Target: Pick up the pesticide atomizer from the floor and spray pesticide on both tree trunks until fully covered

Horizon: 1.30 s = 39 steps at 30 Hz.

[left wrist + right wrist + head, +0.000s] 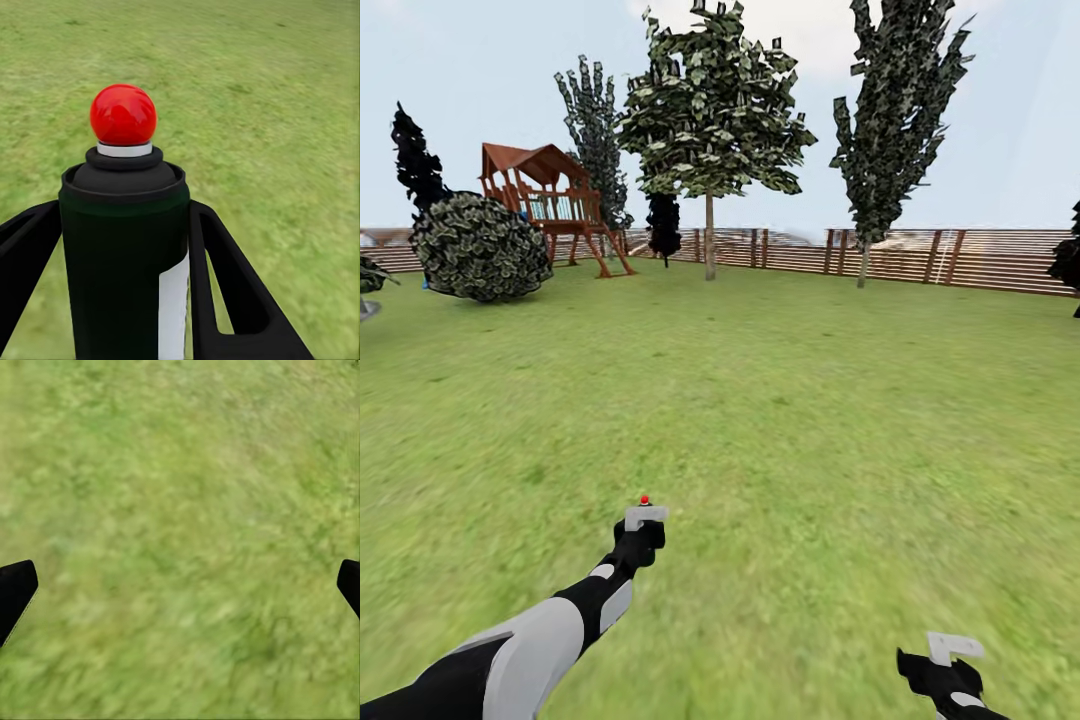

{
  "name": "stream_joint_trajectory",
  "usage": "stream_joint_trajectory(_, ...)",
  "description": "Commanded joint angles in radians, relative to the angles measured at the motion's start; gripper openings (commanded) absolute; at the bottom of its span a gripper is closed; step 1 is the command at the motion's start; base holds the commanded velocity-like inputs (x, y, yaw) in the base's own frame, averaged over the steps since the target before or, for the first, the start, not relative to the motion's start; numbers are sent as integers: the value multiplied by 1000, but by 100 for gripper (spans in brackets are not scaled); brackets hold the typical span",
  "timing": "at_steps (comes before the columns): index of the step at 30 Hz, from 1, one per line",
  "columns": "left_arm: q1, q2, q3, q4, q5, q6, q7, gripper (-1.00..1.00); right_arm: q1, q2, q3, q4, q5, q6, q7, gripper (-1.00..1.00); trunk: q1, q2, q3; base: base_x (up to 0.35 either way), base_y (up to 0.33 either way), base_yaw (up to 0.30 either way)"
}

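Observation:
My left gripper (124, 270) is shut on the pesticide atomizer (124, 225), a black can with a white label strip and a red ball top. In the head view the atomizer (645, 515) is held upright over the lawn in the left gripper (640, 535), low and left of centre. The right gripper (952, 660) hangs open at the lower right, its fingers (16, 589) wide apart over bare grass. Far ahead by the fence stands a broad-crowned tree (710, 100) with a bare tree trunk (710, 245). Right of it is a taller, narrower tree (900, 110) with a thin trunk (863, 265).
A brown slat fence (960, 258) bounds the lawn at the back. At the far left stand a wooden play tower (550, 200), a round shrub (480, 245) and dark cypress-like trees (592, 130). Open grass (760, 420) stretches between me and the trees.

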Motion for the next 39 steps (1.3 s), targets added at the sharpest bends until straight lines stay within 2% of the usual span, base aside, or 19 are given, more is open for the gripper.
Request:
stream_joint_trajectory(1, 0, 0, 0, 0, 0, 0, 0, -100, 0, 0, 0, 0, 0, 0, 0, 100, 0, 0, 0, 350, 0, 0)
stream_joint_trajectory(39, 0, 0, 0, 0, 0, 0, 0, -100, 10, 1, 1, 0, 0, 0, 0, 100, 0, 0, -15, 350, 0, 0)
